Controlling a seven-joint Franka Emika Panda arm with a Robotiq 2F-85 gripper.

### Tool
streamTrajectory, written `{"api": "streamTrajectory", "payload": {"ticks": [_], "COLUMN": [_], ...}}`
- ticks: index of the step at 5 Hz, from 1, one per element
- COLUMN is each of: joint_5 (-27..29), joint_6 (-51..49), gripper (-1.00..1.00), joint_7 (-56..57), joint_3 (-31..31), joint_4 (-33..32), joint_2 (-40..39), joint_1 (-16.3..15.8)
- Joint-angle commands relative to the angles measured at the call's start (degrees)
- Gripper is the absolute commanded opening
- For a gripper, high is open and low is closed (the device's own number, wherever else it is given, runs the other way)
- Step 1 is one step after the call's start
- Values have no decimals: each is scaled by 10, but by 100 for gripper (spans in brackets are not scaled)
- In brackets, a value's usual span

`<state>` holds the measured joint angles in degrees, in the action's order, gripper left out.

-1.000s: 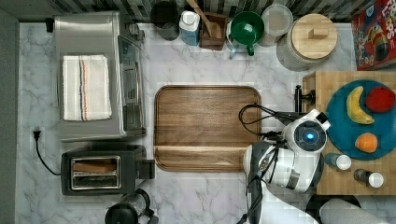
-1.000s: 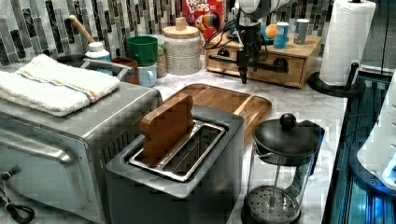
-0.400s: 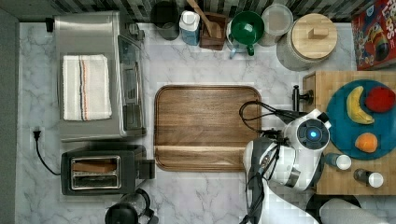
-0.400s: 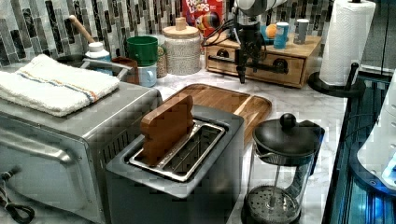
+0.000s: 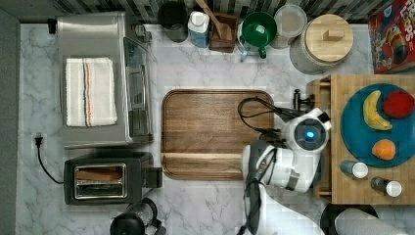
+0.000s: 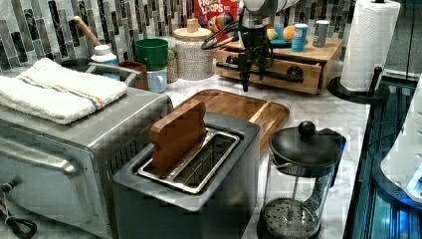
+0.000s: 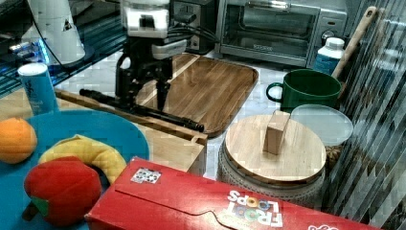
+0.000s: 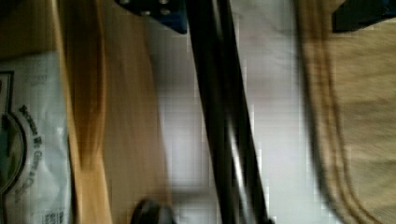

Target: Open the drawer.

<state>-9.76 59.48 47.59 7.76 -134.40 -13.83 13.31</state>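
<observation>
The counter [image 5: 210, 63] is white marble with grey lines in it. A brown wooden tray [image 5: 215, 133] lies flat in the middle. In the top view's left part stands a silver toaster oven [image 5: 100, 78], and a toaster [image 5: 107, 181] stands just below it in the picture. A glass coffee pot [image 6: 298, 179] sits near the toaster. Along the back wall stand a green mug [image 5: 259, 30], a white bottle [image 5: 199, 27], a clear tub [image 5: 290, 20] and a big jar with a wooden lid [image 5: 325, 41] (all close together in a row). In the top view's right part sits a small wooden cabinet [image 5: 372, 196].
</observation>
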Motion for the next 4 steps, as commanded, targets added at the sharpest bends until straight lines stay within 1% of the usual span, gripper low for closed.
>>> {"api": "streamTrajectory", "payload": {"ticks": [1, 3, 4], "joint_5": [9, 29, 54], "joint_6": [32, 26, 2], "gripper": [100, 100, 100], "joint_7": [-100, -122, -136], "joint_3": [-116, -129, -152], "joint_4": [-36, -43, -33], "joint_2": [44, 52, 57], "joint_1": [-117, -129, -119]}}
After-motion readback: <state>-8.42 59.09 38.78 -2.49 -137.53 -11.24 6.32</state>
